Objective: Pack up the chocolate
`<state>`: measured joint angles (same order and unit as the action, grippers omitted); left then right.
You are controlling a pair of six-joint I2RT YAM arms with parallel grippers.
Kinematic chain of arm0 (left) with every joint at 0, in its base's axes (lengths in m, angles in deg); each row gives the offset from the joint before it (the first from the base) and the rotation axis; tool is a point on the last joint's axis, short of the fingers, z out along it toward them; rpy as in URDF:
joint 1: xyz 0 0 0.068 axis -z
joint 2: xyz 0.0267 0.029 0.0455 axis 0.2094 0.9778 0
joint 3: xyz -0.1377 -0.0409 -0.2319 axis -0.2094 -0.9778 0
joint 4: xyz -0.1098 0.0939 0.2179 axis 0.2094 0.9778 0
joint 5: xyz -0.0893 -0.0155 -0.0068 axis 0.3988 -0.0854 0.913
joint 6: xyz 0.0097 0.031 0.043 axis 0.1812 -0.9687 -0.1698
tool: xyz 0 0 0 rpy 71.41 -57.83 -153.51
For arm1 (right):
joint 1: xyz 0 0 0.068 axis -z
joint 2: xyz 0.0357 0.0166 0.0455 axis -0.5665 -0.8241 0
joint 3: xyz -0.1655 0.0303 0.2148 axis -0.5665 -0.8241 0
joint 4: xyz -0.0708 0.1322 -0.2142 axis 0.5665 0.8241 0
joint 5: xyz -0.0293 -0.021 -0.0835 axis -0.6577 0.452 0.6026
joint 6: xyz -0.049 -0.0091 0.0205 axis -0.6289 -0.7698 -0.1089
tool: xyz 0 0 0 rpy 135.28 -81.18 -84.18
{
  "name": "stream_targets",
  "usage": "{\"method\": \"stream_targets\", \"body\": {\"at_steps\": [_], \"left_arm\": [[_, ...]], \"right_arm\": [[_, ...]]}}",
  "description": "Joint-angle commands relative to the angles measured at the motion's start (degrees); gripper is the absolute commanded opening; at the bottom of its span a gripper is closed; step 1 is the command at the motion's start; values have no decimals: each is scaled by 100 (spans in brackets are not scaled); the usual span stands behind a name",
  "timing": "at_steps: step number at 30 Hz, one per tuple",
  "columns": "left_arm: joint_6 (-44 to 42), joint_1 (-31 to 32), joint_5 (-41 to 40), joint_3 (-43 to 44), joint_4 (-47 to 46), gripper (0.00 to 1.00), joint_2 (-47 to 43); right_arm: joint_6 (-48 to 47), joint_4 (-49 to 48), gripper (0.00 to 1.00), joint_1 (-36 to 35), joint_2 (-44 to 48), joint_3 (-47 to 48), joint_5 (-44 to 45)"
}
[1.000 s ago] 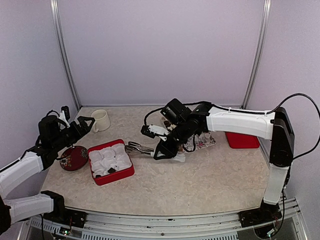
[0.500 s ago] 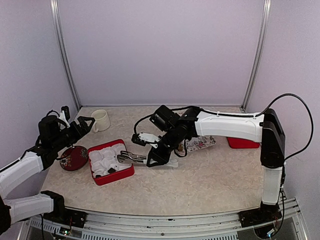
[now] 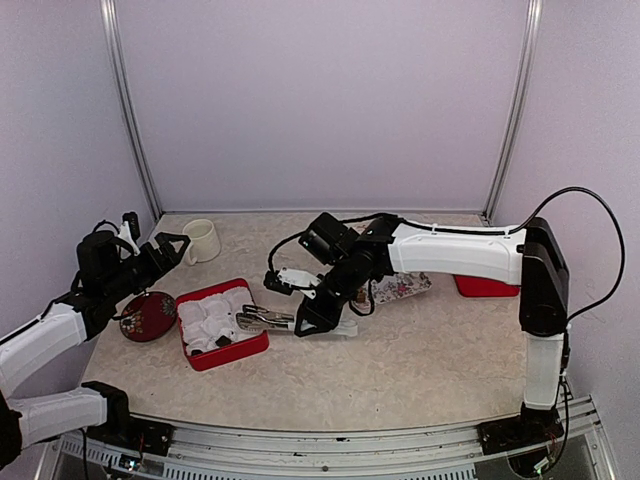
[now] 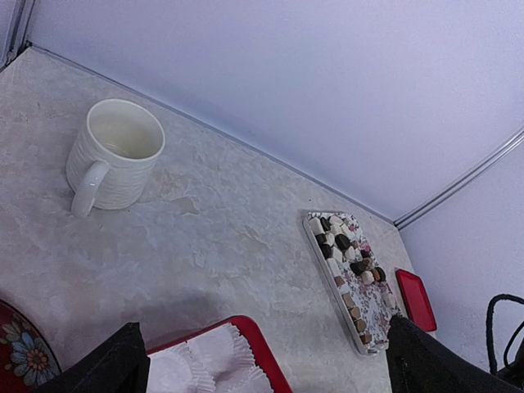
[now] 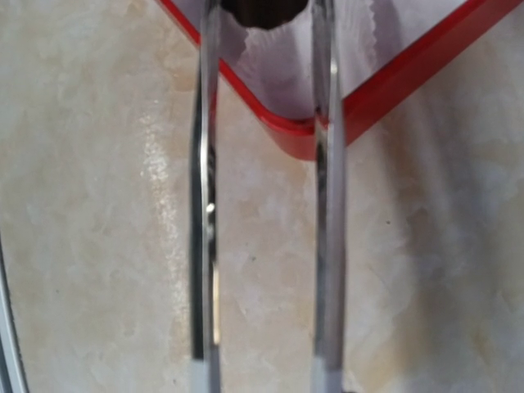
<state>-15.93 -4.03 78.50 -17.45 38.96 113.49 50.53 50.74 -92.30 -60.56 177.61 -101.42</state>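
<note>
At the box's edge: a dark piece arrives in the tongs.

Between the tong tips, a dark chocolate piece [image 5: 262,10] now hangs just over a white cup [image 5: 278,61] inside the red box [image 5: 393,82]. A second ago the tongs [image 5: 205,205] were short of the box, between it and the tray. In the last half-second they have barely moved, so I judge the release comes next. The right gripper [image 3: 312,320] is clamped on the tong handles. Other dark pieces [image 3: 222,341] lie in the near cups. The rest of the chocolate [image 4: 340,246] sits on the flowered tray [image 4: 370,307], well apart. The left gripper [image 3: 170,248] hangs spread wide and holds nothing, near the mug [image 3: 203,240] and above the dish [image 3: 148,315]. No brand, label or writing can be read anywhere.
</note>
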Motion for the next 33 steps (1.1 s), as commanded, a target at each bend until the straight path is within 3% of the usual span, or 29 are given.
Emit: {"method": "stream_targets", "body": {"at_steps": [1,13,33], "left_arm": [[-85,-41,43,51,-15,99,18],[-99,-41,21,38,11,99,7],[-118,-41,37,69,21,99,0]], "right_arm": [[-88,-19,31,-57,-160,28,-17],[-79,-55,40,-58,-198,27,4],[266,-763,40,286,570,10,-98]]}}
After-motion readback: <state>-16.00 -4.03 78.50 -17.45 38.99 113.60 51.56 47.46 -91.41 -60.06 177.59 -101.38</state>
